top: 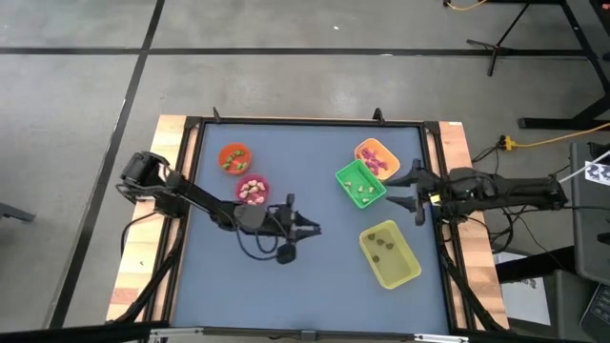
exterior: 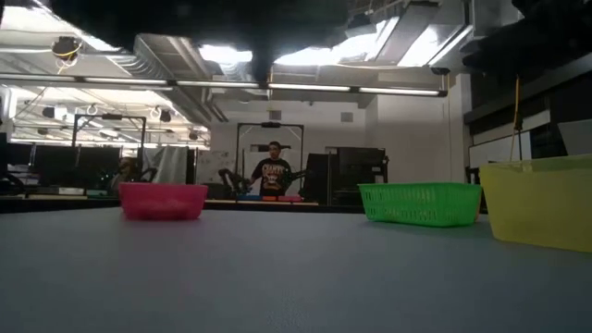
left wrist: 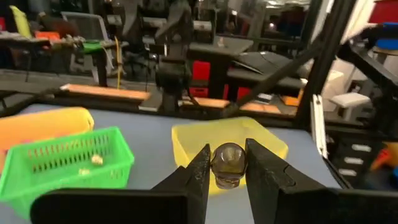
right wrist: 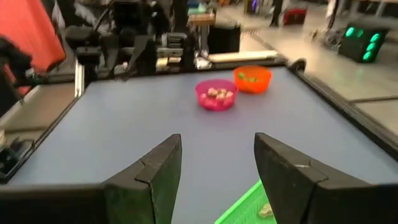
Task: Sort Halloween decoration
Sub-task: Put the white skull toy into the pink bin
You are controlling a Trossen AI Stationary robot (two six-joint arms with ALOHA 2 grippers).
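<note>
Carrying a dark little trinket (left wrist: pixel 227 165) over toward the yellow tray (left wrist: pixel 186 138).

The left gripper (left wrist: pixel 227 169) is pinching it snugly between its fingertips, the tray sitting just ahead and the green tray (left wrist: pixel 65 163) off to one side. It's looking hard, light and roundish, so probably slippery; squeezing across its widest middle seems safest. The right gripper (right wrist: pixel 217 171) is waiting with its fingers spread, holding nothing, right above the green tray's edge.

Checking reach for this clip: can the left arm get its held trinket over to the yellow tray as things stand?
Probably yes. The left gripper holds a dark trinket mid-table, and the table between it and the yellow tray looks bare; the right gripper waits by the green tray.
</note>
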